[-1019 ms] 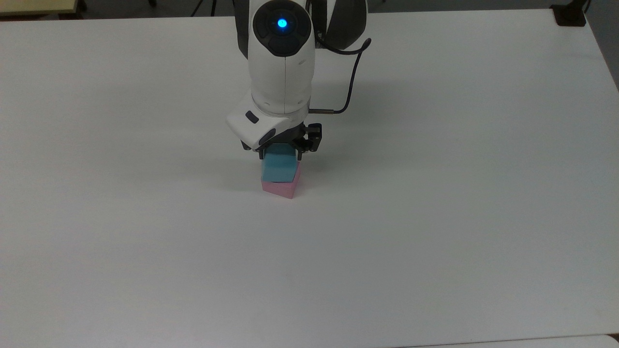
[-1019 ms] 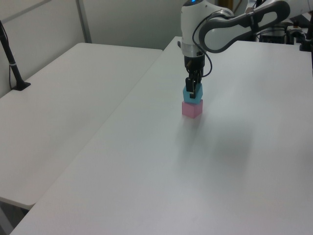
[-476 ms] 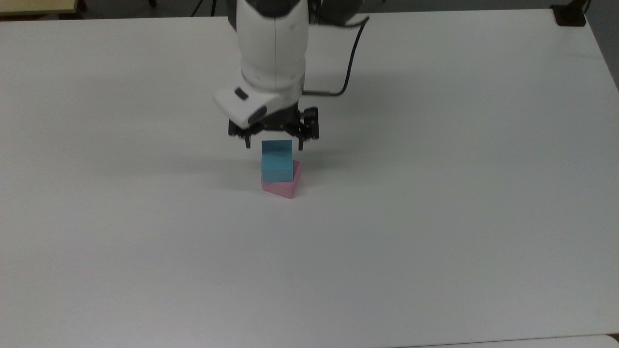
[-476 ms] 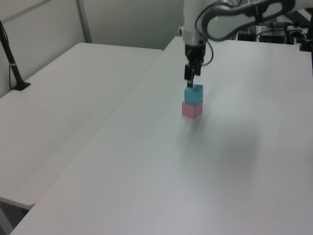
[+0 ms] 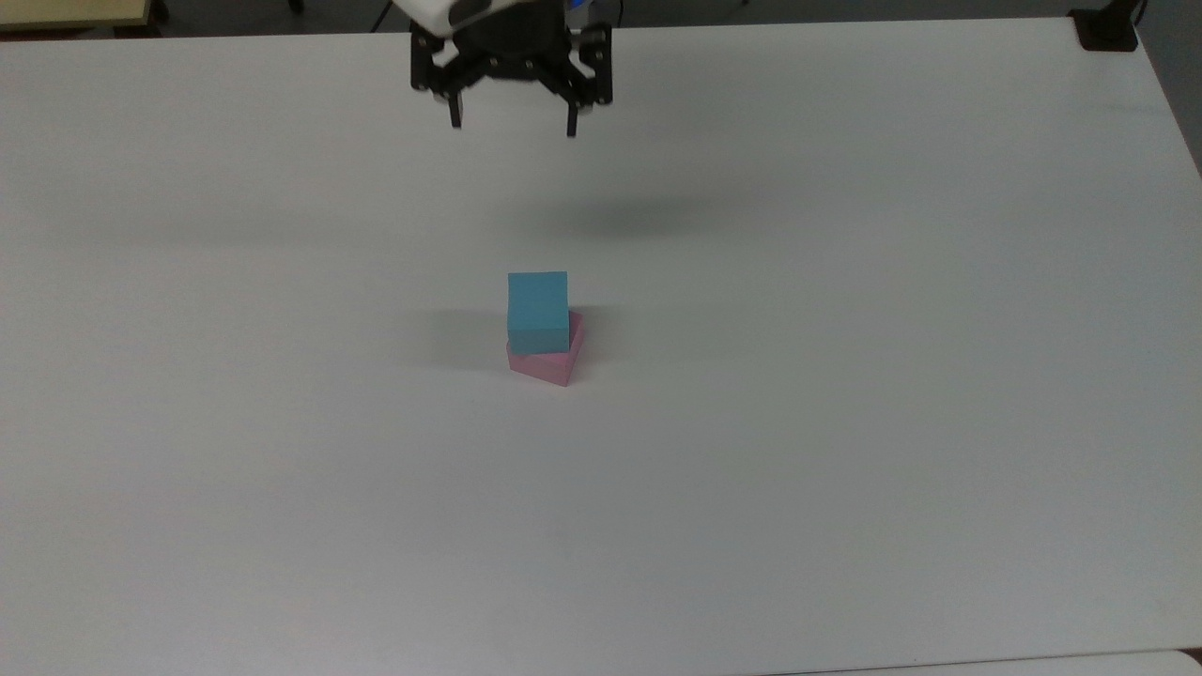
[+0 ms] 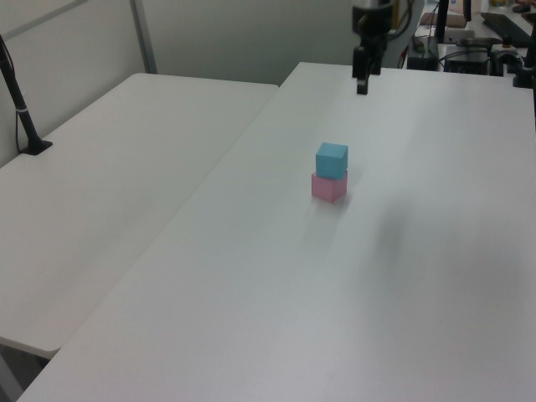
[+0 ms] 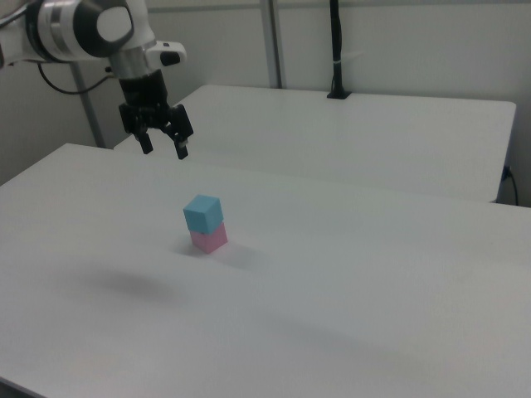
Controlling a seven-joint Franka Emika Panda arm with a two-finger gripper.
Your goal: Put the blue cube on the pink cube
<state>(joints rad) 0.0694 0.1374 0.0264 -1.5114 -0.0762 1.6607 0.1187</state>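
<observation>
The blue cube (image 5: 538, 310) rests on top of the pink cube (image 5: 552, 360) near the middle of the white table (image 5: 845, 422). The stack also shows as blue cube (image 6: 332, 159) over pink cube (image 6: 328, 188), and blue cube (image 7: 203, 213) over pink cube (image 7: 209, 240). The two are turned at different angles, so a pink corner sticks out. My gripper (image 5: 513, 124) hangs high above the table, well clear of the stack, open with nothing between its fingers. It appears again as gripper (image 7: 164, 149) and gripper (image 6: 362, 85).
A second white table (image 6: 126, 159) adjoins at the left view's left, with a black post (image 6: 21, 109) clamped to it. A black clamp (image 5: 1106, 28) sits at the top view's far right corner. Cables and equipment (image 6: 481, 42) lie behind the table.
The gripper let go of the blue cube and rose away toward the back of the table. The blue cube stays on the pink cube.
</observation>
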